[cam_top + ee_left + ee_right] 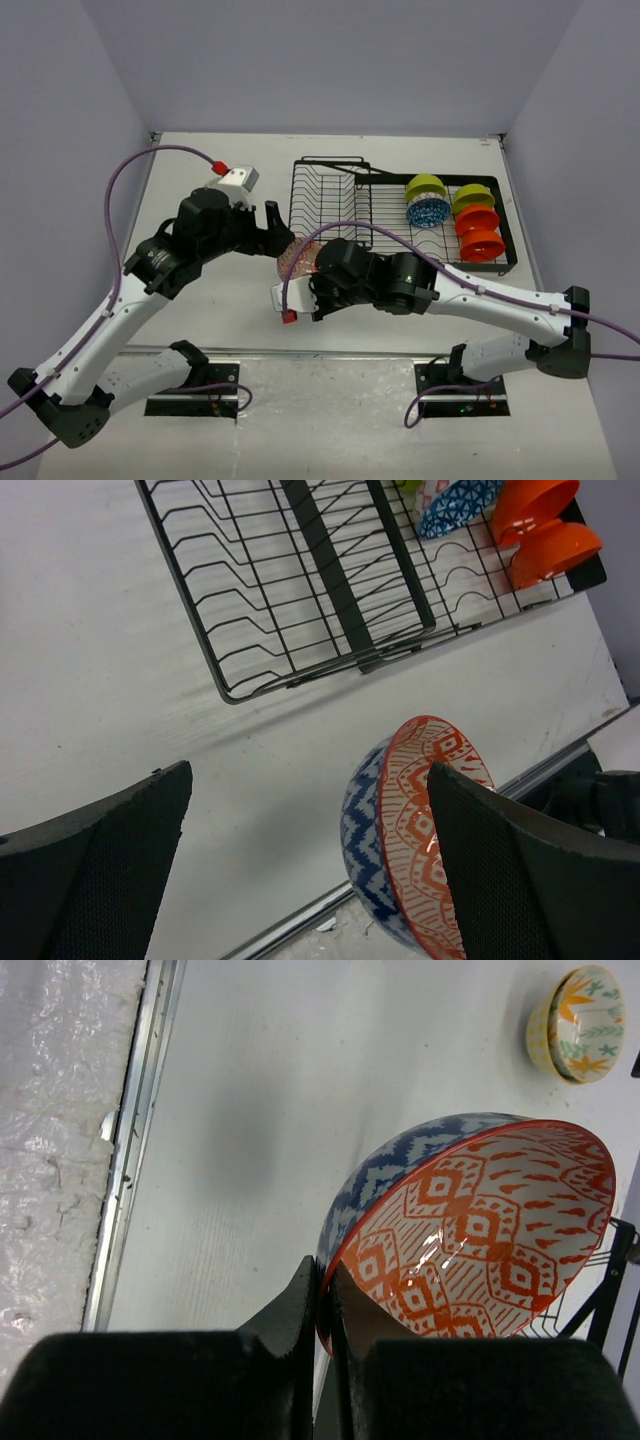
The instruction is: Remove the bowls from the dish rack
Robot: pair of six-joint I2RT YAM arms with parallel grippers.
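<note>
Top external view: the right end effector (308, 275) reaches in from the right and carries the patterned bowl (297, 262) over the bare desk (200, 300), in front of the dish rack (330, 200) and clear of it. The left end effector (278, 238) stands just beside the bowl with its jaws spread. Two lime green bowls (427, 186), one blue-patterned bowl (428, 212) and two orange bowls (480, 232) stand on edge in the far right section of the rack, awaiting removal. Left wrist view: the left end effector (310, 775) is wide and holds nothing. The bowl sits low in its gap, close against one finger (530, 880), and contact cannot be confirmed. This placement looks like preparation for a handover. Right wrist view: the right end effector (322, 1295) is narrow, pinching the bowl's rim, one finger inside and one outside. The rim grip accounts for the attitude, as the bowl is tipped on its side with its mouth facing sideways towards this camera. Its axis lies near level, not upright. A floral bowl (577, 1022) rests well apart on the desk.
</note>
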